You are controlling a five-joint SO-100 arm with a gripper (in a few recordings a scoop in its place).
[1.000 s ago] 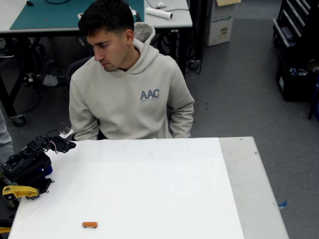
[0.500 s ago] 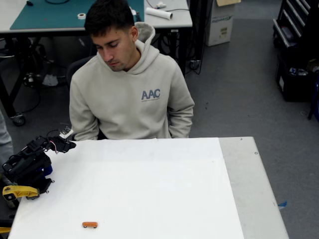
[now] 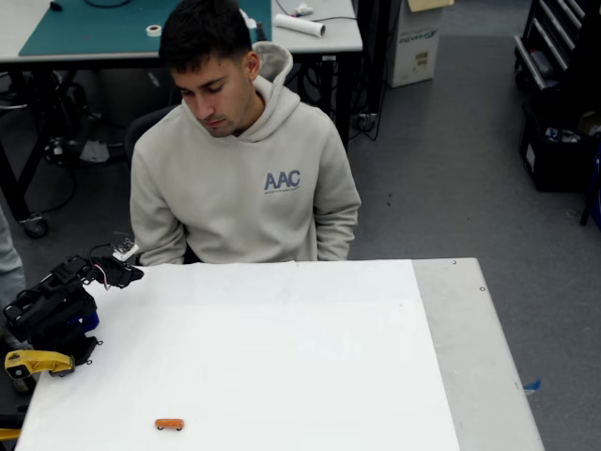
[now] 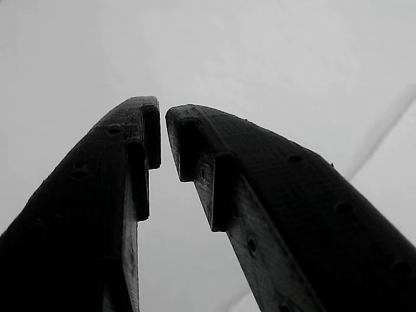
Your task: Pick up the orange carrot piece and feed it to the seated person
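Looking down in the fixed view, a white counter (image 3: 282,357) fills the lower half, with a grey strip along its right side. The carrot (image 3: 169,425) lies flat near the lower left of the counter, alone, well apart from everything else. The black arm (image 3: 52,310) sits folded at the counter's left edge, partly cut off by the frame; its hand (image 3: 120,272) points toward the counter's far left corner, and from here its fingers merge into one dark shape, so their gap is hard to read. A yellow part (image 3: 36,361) sits just below the arm. The person (image 3: 239,169) sits behind the far edge of the counter, head tilted down, hands hidden below the counter's edge. Behind is a second table with a green mat (image 3: 113,23), cut off at the top.

In the wrist view, the hand (image 4: 162,133) shows two black fingers (image 4: 273,208) rising from the bottom corners, their tips almost meeting with only a narrow slit between them, nothing held. Behind them lies a pale, blurred surface crossed by a faint line at right.
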